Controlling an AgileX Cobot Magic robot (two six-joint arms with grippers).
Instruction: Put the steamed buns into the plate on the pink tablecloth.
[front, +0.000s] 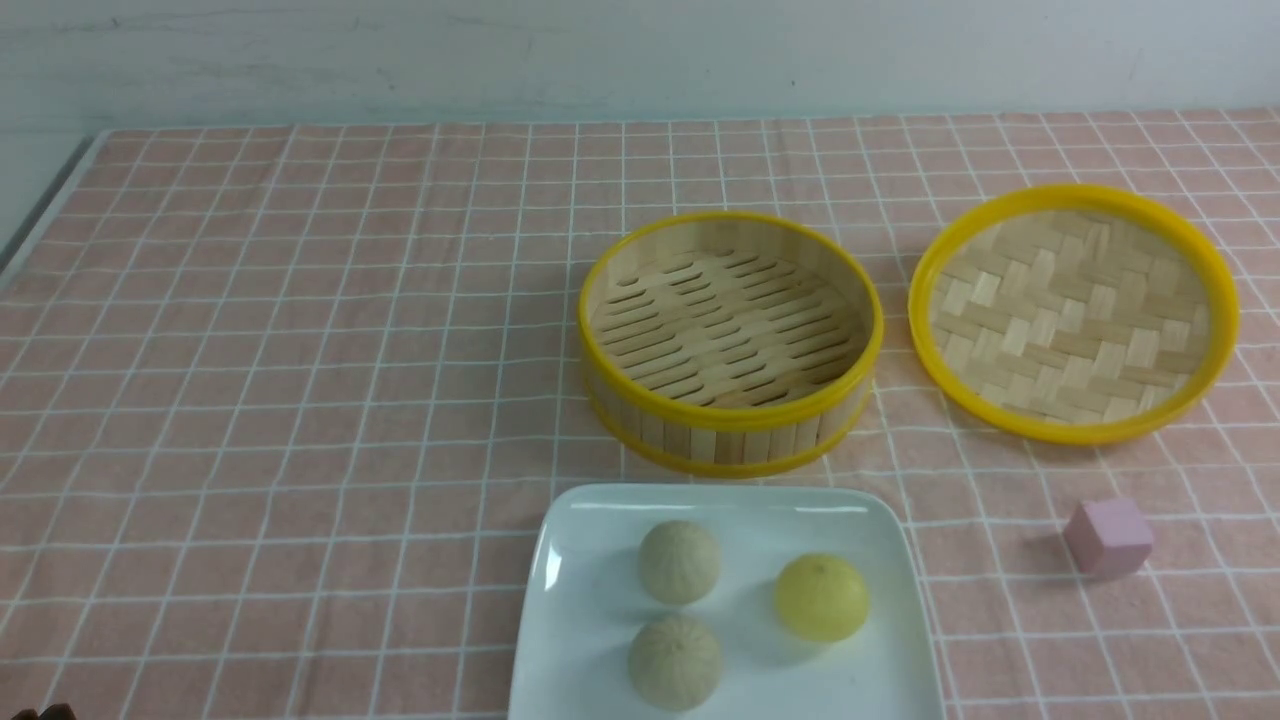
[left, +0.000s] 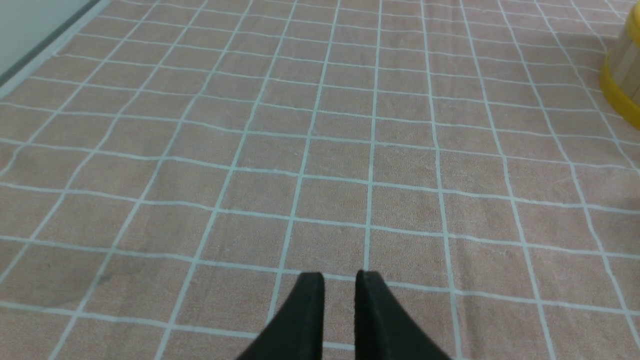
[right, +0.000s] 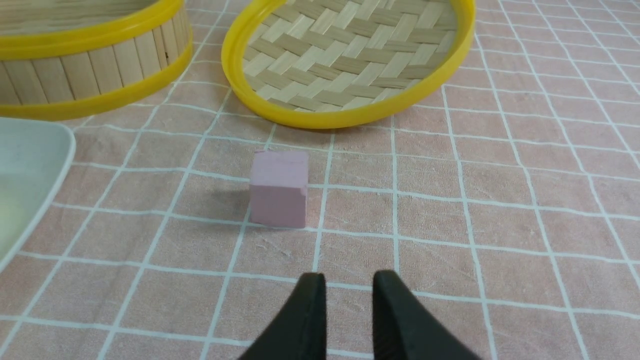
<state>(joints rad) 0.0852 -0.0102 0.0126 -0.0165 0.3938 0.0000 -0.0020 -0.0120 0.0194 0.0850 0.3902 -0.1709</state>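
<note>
All three buns (front: 679, 561) (front: 674, 661) (front: 822, 597) already sit apart from one another on the white plate (front: 590, 610), which lies on the pink tablecloth (front: 300, 350) just in front of the empty steamer basket (front: 730, 340), so little seems left to do; being round balls they have no long axis or heading, only faint pleats facing up. The left claw (left: 340, 285) and right claw (right: 347, 285) both hang over bare cloth with tips nearly together, holding nothing. The likely risk is a low sweep knocking the plate rim so the buns roll off, or catching the pink cube (right: 278, 189) close ahead of the right claw
</note>
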